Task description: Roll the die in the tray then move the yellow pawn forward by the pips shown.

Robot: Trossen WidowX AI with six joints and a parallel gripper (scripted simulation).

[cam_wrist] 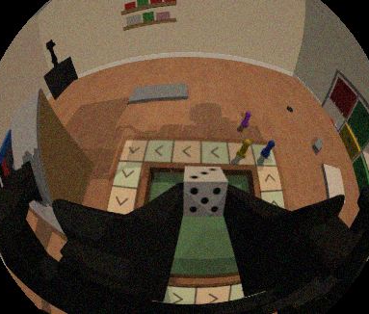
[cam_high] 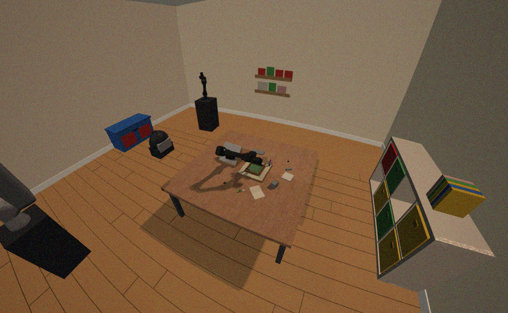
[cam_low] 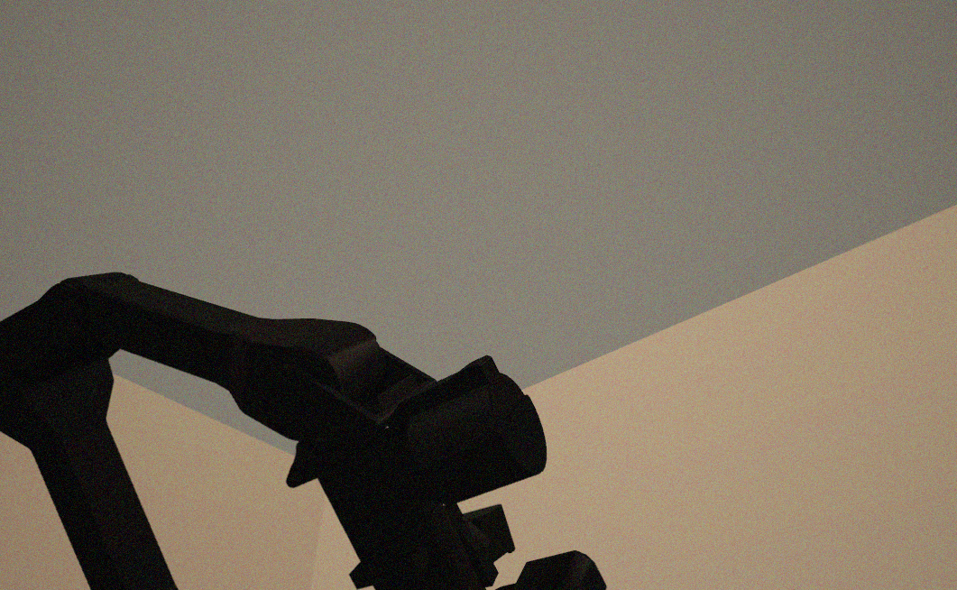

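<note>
My gripper (cam_wrist: 202,189) is shut on the white die (cam_wrist: 204,200) and holds it above the tray (cam_wrist: 204,248) (cam_high: 253,168), a green-floored wooden tray inside the board. The die's face toward the wrist camera shows five pips, its upper face three. The board (cam_wrist: 186,151) (cam_high: 262,177) has a track of arrow tiles around the tray; the far row points left in the wrist view, the left column toward the camera. The yellow pawn (cam_wrist: 244,148) stands on the far row, beside the corner tile. The fingers hide parts of the side columns.
A blue pawn (cam_wrist: 268,149) stands on the far right corner tile. A purple pawn (cam_wrist: 247,118) stands on the table beyond the board. A grey slab (cam_wrist: 160,92) lies farther back. A large tilted panel (cam_wrist: 62,149) rises at left. A grey block (cam_high: 273,184) and a white card (cam_high: 256,192) lie nearby.
</note>
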